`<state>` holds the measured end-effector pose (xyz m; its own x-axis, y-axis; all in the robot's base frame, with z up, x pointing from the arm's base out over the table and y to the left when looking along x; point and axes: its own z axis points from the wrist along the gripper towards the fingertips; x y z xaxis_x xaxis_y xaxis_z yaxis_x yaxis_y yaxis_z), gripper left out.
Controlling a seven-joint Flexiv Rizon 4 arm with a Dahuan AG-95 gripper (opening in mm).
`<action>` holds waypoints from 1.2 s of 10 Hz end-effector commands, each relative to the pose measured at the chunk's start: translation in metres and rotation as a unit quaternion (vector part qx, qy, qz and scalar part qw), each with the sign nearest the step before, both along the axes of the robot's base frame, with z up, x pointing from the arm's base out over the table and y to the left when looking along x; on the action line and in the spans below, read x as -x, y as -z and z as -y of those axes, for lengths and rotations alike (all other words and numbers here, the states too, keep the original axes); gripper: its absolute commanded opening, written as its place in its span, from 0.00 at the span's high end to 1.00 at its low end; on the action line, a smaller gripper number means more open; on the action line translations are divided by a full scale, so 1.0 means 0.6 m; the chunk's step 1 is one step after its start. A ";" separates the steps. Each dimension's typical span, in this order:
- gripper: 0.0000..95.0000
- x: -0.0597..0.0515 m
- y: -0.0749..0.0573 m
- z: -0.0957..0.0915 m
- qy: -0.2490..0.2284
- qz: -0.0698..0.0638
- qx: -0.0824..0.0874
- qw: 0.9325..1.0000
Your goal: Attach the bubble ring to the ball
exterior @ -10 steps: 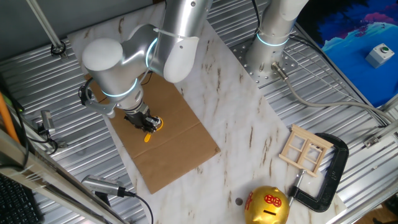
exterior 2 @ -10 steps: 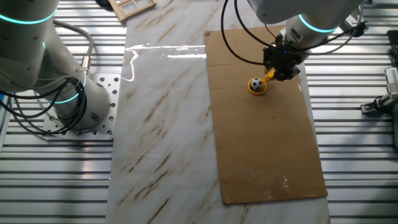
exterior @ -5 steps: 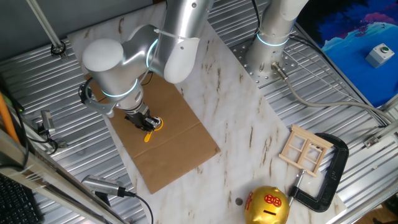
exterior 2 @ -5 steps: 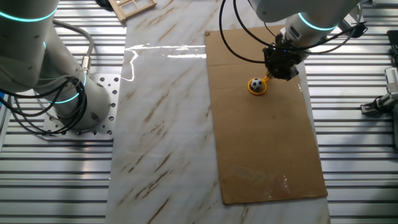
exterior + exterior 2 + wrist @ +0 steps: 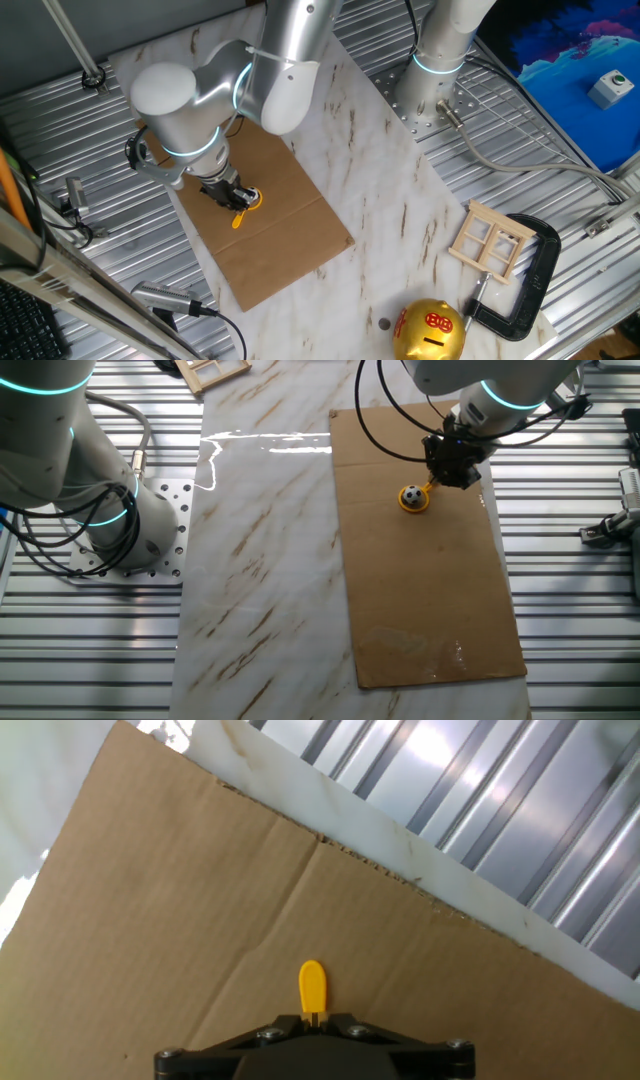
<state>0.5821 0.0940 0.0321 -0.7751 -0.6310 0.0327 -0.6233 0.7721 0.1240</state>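
The ball (image 5: 412, 493), white with black patches, lies on the brown cardboard sheet (image 5: 430, 590). The yellow hoop of the bubble ring (image 5: 413, 504) lies around it, flat on the cardboard. My gripper (image 5: 452, 468) is shut on the ring's thin stem just right of the ball. In one fixed view the gripper (image 5: 236, 198) covers most of the ball, and the ring's handle (image 5: 237, 220) sticks out below it. The hand view shows the black jaws closed on the stem, the gripper (image 5: 314, 1015) low in the frame and the bubble ring handle (image 5: 312, 986) pointing away over the cardboard (image 5: 200, 900).
A gold piggy bank (image 5: 430, 330), a wooden frame (image 5: 490, 243) and a black clamp (image 5: 530, 275) sit at the marble slab's far end. A second arm's base (image 5: 110, 510) stands on the ribbed metal table beside the slab.
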 end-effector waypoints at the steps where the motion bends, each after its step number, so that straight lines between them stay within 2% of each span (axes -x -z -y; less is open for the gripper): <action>1: 1.00 0.000 -0.001 -0.001 -0.036 -0.003 -0.008 0.999; 6: 1.00 0.000 -0.001 -0.001 -0.040 -0.003 -0.011 0.999; 7: 1.00 0.000 -0.001 -0.001 -0.042 -0.002 -0.016 0.999; 8: 1.00 0.000 -0.001 -0.001 -0.043 -0.003 -0.030 0.999; 12: 1.00 0.000 -0.001 -0.001 -0.039 -0.003 -0.026 0.999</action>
<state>0.5832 0.0953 0.0324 -0.7248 -0.6890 0.0065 -0.6786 0.7155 0.1661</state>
